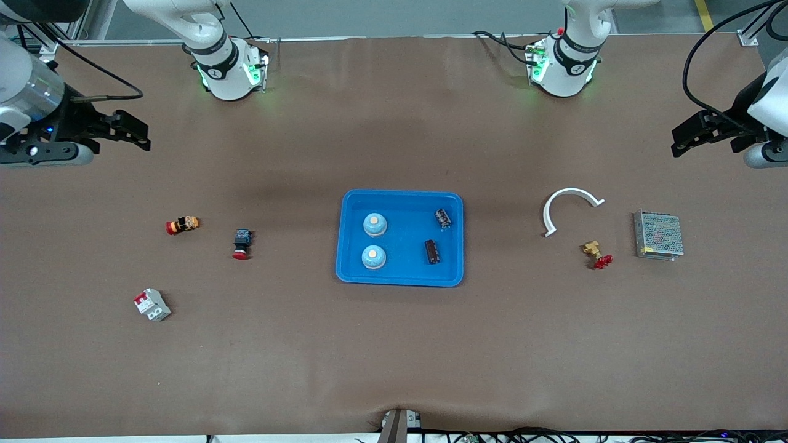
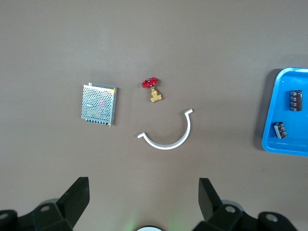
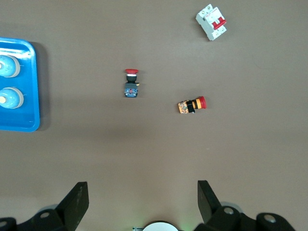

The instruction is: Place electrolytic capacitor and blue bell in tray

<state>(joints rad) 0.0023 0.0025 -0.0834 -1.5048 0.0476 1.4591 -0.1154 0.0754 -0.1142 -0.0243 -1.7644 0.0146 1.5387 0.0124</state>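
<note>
Brown table [image 1: 394, 344], wide view. At the right arm's end the right gripper [image 1: 132, 130] hangs in the air, fingers spread, gripping nothing. Mid-table sits the blue tray [image 1: 400, 280]: two blue bells [image 1: 375, 224] and two electrolytic capacitors [image 1: 432, 251] lie inside it. At the left arm's end the left gripper [image 1: 692, 134] hovers, fingers apart and unloaded, near the white curved bracket [image 1: 569, 206].

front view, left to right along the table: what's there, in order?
circuit breaker → orange-bodied red button → black-bodied red button → blue tray → white curved clip → brass valve → mesh-cased power supply
</note>
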